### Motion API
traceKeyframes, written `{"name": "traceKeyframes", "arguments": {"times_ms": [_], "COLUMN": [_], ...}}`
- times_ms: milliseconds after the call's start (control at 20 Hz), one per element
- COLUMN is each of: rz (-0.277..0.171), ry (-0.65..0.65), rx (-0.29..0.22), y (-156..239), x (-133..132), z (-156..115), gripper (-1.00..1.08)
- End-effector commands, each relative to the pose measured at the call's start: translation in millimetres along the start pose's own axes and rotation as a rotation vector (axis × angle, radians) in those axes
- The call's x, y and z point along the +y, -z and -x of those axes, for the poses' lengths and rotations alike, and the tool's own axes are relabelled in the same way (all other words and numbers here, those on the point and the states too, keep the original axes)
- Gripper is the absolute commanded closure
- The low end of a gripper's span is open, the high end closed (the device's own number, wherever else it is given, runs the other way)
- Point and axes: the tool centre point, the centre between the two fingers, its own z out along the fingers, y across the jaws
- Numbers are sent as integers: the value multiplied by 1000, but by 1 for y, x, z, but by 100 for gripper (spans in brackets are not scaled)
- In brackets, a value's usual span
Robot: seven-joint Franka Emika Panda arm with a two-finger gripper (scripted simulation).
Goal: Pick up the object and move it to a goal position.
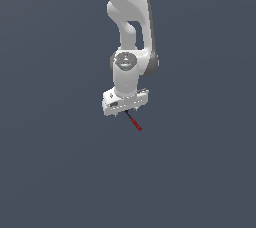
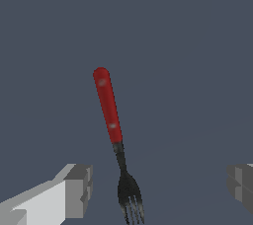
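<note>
The object is a small fork with a red handle and a black neck and tines (image 2: 113, 125). In the exterior view it shows as a tiny thin black and red stick (image 1: 134, 122) just under the white gripper (image 1: 126, 113). In the wrist view the two grey fingertips (image 2: 78, 189) stand wide apart, one on each side of the black tines. The gripper (image 2: 158, 188) is open and holds nothing. I cannot tell whether the fingertips are level with the fork or above it.
The white arm (image 1: 129, 32) comes down from the top of the exterior view. Around it there is only a plain dark grey ground (image 1: 55, 172), with no other objects or edges in view.
</note>
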Motion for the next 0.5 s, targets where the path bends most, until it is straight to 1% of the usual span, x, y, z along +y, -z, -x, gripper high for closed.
{"name": "traceKeyframes", "arguments": {"times_ms": [0, 200, 450], "rz": [-3, -7, -10], "ry": [68, 147, 206], "rx": [3, 7, 11], "y": [-10, -22, -30], "x": [-8, -19, -27], "z": [4, 9, 13], "gripper": [-92, -92, -92]}}
